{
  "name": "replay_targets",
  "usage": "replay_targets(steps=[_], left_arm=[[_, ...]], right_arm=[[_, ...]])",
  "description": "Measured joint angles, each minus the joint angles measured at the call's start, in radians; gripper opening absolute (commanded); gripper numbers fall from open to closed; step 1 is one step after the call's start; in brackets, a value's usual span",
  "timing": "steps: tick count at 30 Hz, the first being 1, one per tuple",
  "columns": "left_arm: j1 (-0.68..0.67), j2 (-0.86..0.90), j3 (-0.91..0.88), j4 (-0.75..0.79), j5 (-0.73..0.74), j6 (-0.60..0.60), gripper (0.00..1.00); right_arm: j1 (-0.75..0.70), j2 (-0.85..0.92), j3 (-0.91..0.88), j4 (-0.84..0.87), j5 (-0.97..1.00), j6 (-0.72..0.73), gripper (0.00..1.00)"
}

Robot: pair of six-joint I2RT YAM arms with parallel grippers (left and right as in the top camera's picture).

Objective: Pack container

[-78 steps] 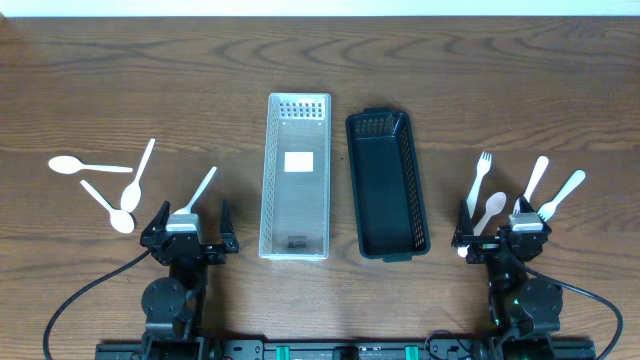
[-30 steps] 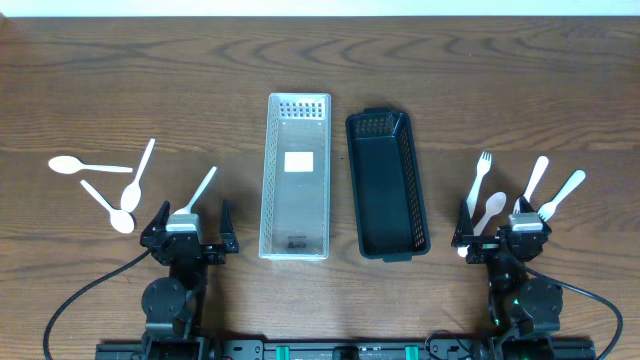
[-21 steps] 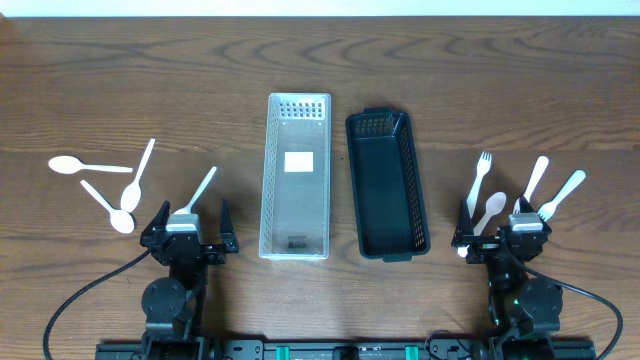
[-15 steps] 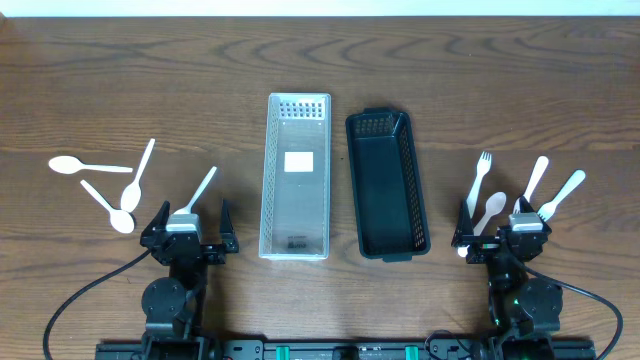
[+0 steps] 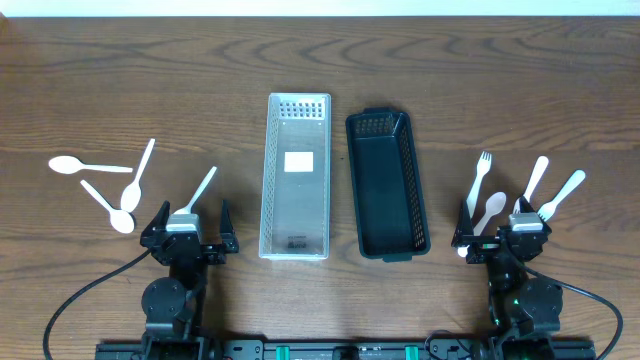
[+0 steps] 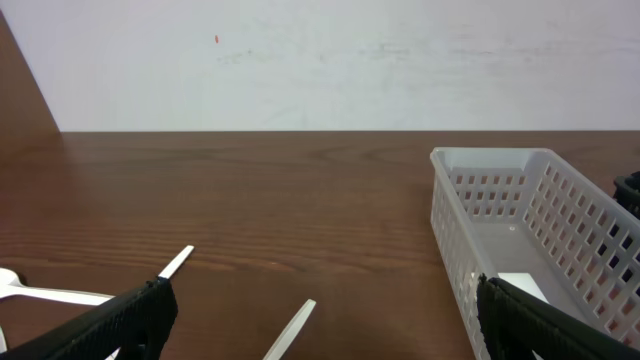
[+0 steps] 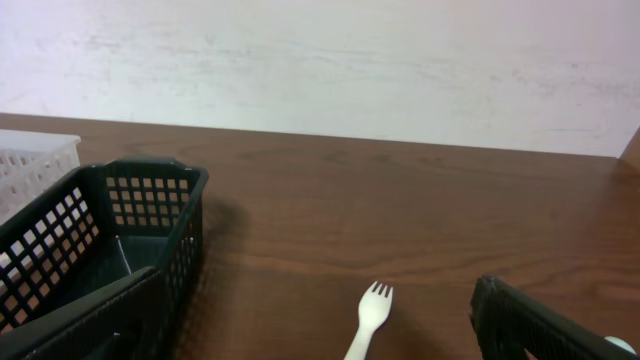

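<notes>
A white plastic basket [image 5: 296,176] and a black basket [image 5: 387,185] lie side by side at the table's middle, both empty. Several white plastic spoons [image 5: 128,190] lie at the left, one handle [image 5: 204,186] in front of my left gripper [image 5: 189,222]. White forks and spoons [image 5: 482,178] lie at the right, in front of my right gripper [image 5: 500,226]. Both grippers rest open and empty at the near edge. The left wrist view shows the white basket [image 6: 540,225] and a utensil handle [image 6: 290,328]. The right wrist view shows the black basket [image 7: 110,240] and a fork [image 7: 369,313].
Dark wooden table [image 5: 320,80] with a white wall beyond its far edge. Cables run from both arm bases [image 5: 165,300] at the near edge.
</notes>
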Motion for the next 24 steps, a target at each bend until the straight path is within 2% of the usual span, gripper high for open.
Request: replay_targets(steps=[7,11,16,20,24], left_arm=[[0.000,0.000,0.000,0.003,0.000,0.002,0.98],[0.000,0.000,0.000,0.011,0.000,-0.013,0.98],[0.000,0.005,0.000,0.010,0.024,-0.112,0.98],[0.000,0.055,0.016,-0.009,0.095,-0.192,0.98],[0.000,0.192,0.158,-0.068,0.129,-0.227,0.98]], right_arm=[[0.000,0.000,0.000,-0.001,-0.004,0.000,0.99],[0.000,0.000,0.000,-0.001,-0.013,0.046,0.99],[0.000,0.011,0.000,0.013,-0.043,0.168,0.99],[0.000,0.026,0.006,0.022,-0.068,0.208,0.99],[0.000,0.103,0.080,0.006,-0.071,0.204,0.99]])
